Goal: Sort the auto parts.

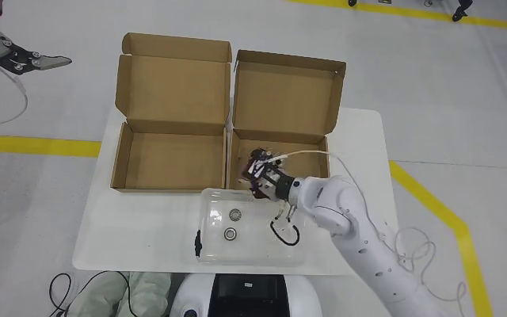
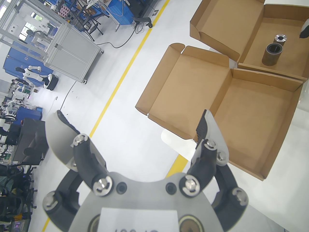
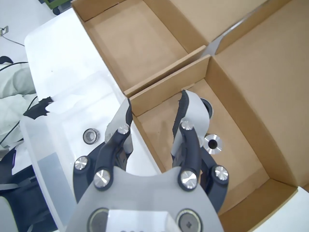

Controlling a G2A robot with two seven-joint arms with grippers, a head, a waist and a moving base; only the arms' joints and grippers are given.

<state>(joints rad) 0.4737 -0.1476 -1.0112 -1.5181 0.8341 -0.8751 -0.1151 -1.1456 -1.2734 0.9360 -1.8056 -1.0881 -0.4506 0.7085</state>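
Two open cardboard boxes stand side by side at the back of the table. The right box [image 1: 313, 162] holds a dark cylindrical sleeve [image 2: 271, 55] and a silver metal bushing [image 3: 213, 144]; the sleeve [image 3: 209, 106] is partly hidden behind a finger. My right gripper [image 3: 155, 108] hangs open and empty over that box's near left corner [image 1: 257, 170]. The left box [image 1: 170, 158] holds nothing. A clear plastic tray [image 1: 207, 242] at the table's front carries two bearings [image 1: 235, 213] [image 1: 230, 234]. Off the table's far left, above the floor, my left gripper [image 2: 132, 114] is open and empty.
Both box lids stand open toward the back. A black cable loop [image 1: 283, 231] from the right arm lies over the tray's right side. The white table [image 1: 360, 158] has bare room right of the boxes. Yellow floor lines run around the table.
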